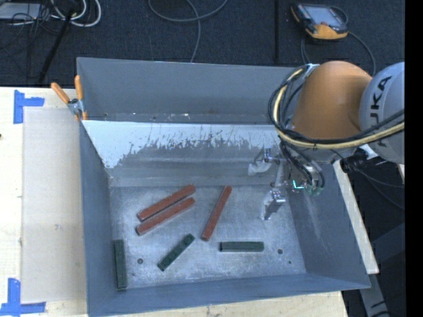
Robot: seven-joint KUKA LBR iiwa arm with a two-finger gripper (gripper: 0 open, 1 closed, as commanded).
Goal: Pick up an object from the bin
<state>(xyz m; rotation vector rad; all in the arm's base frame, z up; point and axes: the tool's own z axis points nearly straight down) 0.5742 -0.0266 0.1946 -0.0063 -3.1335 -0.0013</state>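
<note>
Camera view: gripper [273, 207] state unclear; nearest dark green bar [241, 246] lies left-right.

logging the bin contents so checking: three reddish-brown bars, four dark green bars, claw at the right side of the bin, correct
Not quite. The camera view shows three dark green bars, not four: one at the front left, one tilted near the middle and one lying level further right. The three reddish-brown bars and the claw at the right side are as you say.
</note>
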